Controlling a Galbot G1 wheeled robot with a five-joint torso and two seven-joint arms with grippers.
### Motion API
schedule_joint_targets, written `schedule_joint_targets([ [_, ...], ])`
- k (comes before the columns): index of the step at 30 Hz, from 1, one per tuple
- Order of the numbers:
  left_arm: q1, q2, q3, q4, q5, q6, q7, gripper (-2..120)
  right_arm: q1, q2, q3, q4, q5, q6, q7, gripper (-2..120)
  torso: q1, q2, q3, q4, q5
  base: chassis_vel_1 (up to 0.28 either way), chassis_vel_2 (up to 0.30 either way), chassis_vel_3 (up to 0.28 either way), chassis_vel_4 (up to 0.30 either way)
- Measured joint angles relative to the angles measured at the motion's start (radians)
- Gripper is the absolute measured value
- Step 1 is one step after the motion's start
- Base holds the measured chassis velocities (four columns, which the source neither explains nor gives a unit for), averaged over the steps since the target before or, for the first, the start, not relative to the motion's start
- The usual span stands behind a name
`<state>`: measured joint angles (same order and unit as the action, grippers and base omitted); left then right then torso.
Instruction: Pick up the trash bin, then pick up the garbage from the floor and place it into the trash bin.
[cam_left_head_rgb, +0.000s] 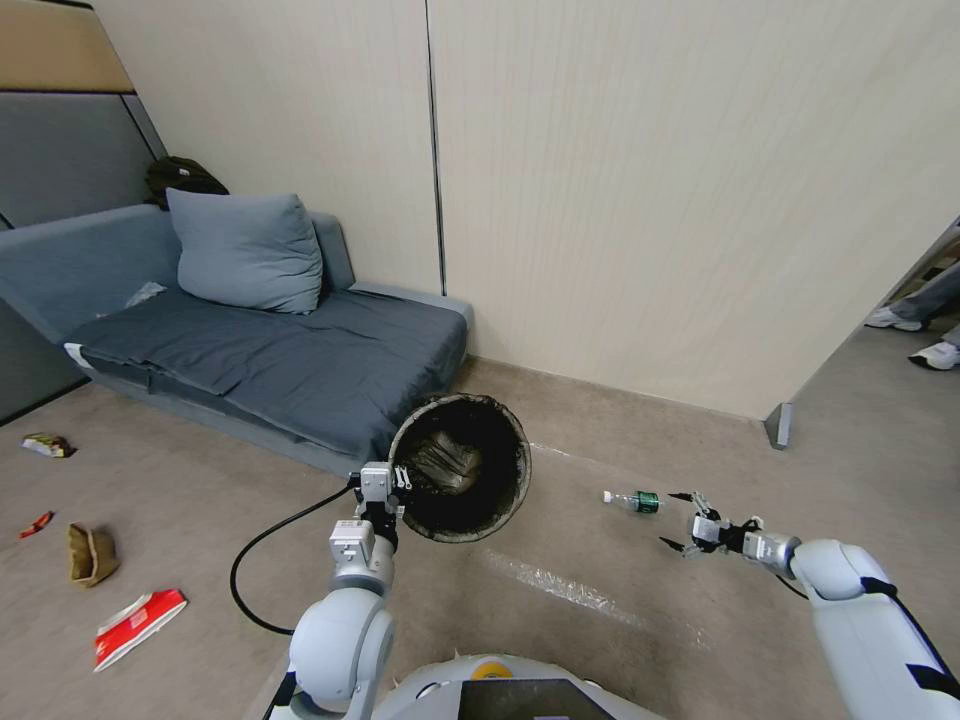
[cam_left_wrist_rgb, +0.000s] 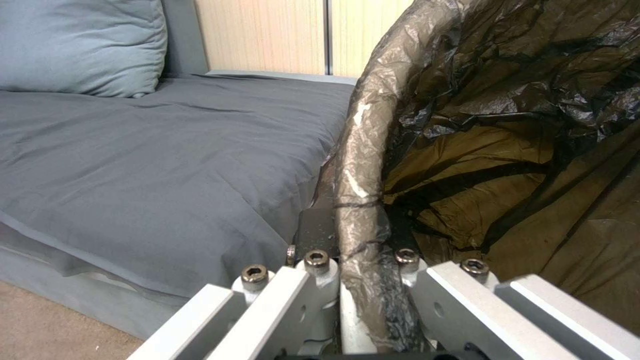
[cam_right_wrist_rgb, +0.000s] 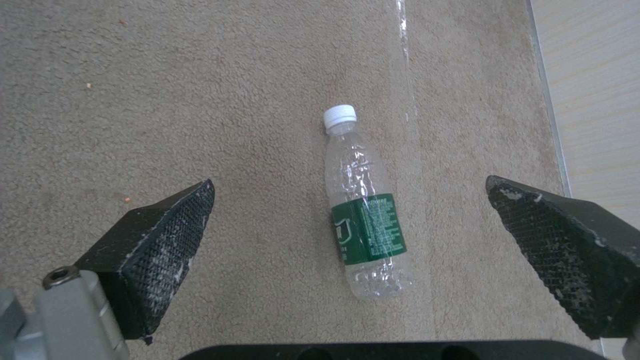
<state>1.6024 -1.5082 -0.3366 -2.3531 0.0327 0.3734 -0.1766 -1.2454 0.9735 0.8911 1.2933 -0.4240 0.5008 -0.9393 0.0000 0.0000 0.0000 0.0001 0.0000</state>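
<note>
On tan carpet (cam_left_head_rgb: 600, 440) by a beige panelled wall (cam_left_head_rgb: 650, 200), with a grey sofa (cam_left_head_rgb: 300, 350) at ten o'clock, the left gripper (cam_left_wrist_rgb: 363, 280) is clamped on the trash bin's (cam_left_head_rgb: 462, 466) bag-wrapped rim, while the right gripper (cam_right_wrist_rgb: 350, 225), fingers spread, hangs over the bottle (cam_right_wrist_rgb: 363, 215) at two o'clock.

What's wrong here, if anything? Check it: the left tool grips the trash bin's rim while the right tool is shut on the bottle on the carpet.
One error: the right tool is open, not shut. In the right wrist view its fingers stand wide apart with the bottle lying untouched on the carpet. The left tool does grip the trash bin's rim.
</note>
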Motion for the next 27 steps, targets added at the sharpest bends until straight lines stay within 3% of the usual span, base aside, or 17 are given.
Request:
schedule_joint_targets([
  [27, 0.014, 0.002, -0.004, -0.01, 0.014, 0.001, 0.003, 0, 0.119, -0.015, -0.035, -0.21, 0.036, -0.015, 0.105, 100, 0.0, 0.0, 0.0, 0.0, 0.0, 0.0, 0.0, 0.0, 0.0],
])
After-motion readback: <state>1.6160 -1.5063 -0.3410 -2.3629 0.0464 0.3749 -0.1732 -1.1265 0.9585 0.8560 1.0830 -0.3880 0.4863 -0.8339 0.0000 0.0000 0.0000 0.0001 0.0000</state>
